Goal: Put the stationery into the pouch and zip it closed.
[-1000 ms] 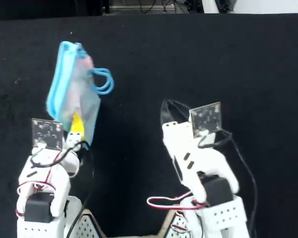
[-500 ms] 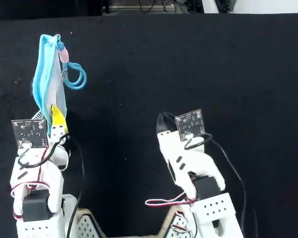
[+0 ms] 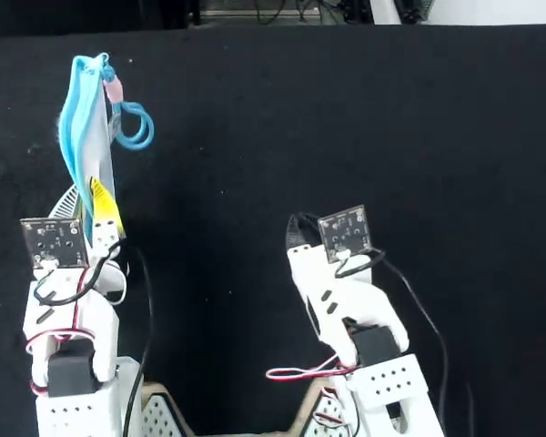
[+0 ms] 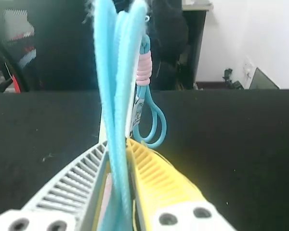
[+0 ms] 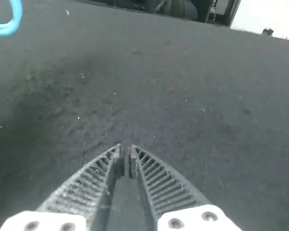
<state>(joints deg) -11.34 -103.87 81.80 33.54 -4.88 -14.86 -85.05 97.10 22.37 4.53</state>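
Nothing here you can actually read tbh, the only print is a little printed patch (image 4: 137,113) on the pouch (image 4: 108,72) and it's too small to make out.

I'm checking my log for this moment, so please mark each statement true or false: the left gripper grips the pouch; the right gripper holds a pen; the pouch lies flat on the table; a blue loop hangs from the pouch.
1. The left gripper is clamped on the pouch. True.
2. The right gripper holds a pen. False: its fingers are shut on nothing, above the black table.
3. The pouch lies flat on the table. False: it stands edge-on, held by the left gripper.
4. A blue loop hangs from the pouch. True.
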